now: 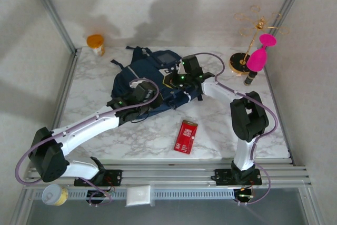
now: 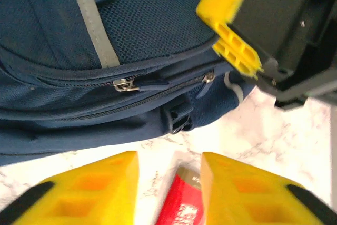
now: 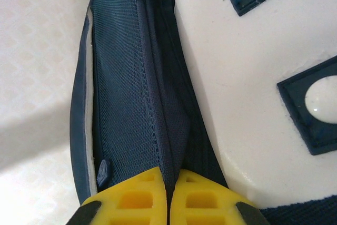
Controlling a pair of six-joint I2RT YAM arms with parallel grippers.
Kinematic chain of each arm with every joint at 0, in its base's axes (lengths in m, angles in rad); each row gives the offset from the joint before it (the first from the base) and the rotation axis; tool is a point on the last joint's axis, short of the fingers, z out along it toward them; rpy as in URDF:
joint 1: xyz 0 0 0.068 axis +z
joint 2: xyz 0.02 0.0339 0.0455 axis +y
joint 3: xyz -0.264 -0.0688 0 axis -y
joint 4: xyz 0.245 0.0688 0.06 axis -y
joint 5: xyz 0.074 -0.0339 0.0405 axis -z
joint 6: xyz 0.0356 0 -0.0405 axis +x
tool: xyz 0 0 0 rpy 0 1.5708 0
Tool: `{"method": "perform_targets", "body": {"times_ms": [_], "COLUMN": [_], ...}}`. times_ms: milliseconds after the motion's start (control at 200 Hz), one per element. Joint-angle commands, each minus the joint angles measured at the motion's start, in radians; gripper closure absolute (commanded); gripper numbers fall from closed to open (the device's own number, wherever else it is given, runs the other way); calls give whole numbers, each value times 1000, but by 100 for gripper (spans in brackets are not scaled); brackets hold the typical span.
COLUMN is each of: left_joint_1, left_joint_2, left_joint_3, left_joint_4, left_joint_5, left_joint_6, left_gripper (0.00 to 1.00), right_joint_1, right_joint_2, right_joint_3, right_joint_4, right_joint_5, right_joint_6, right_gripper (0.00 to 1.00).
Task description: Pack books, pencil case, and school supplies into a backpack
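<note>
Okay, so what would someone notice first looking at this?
The large navy fabric backpack lies mid-table, with both robot arms reaching onto it. A small flat red packet lies alone on the marble table nearer the bases, and a bright pink object sits by a gold wire stand at far right.

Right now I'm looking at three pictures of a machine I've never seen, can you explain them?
It is two robot arms mounted on a metal frame along the edge of a marble table. One picture looks down from above; the other two come from cameras on the wrists, so the yellow fingers at the bottom are each arm's own tool. A navy backpack lies on the table, a red packet nearer the arms, an orange jar and a gold stand at the far corners. The right tool is pinched shut on a fold of the backpack. The left tool is open, holding nothing.
</note>
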Motion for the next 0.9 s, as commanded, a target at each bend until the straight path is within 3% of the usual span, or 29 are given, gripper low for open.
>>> {"method": "perform_targets", "body": {"times_ms": [0,190,350,891], "left_joint_1": [10,1,1,27], "left_joint_2": [47,127,183,222], "left_joint_3": [41,69,144,132], "left_joint_4": [-40,-52,-186,-226], "left_joint_5": [-74,-127,-252,-359], "left_joint_6": [-168,-246,-326,-491], "left_gripper": [59,57,56,61], "right_joint_1": [28,58,69,92], "right_joint_2": [-56,-56,-66,-94], "right_joint_3": [-2,-14,-49,-110], "right_joint_4": [122,168,208,287], "right_joint_5": [-16,2,9,6], "right_joint_6": [48,83,108,142], "right_gripper": [100,100,100,100]}}
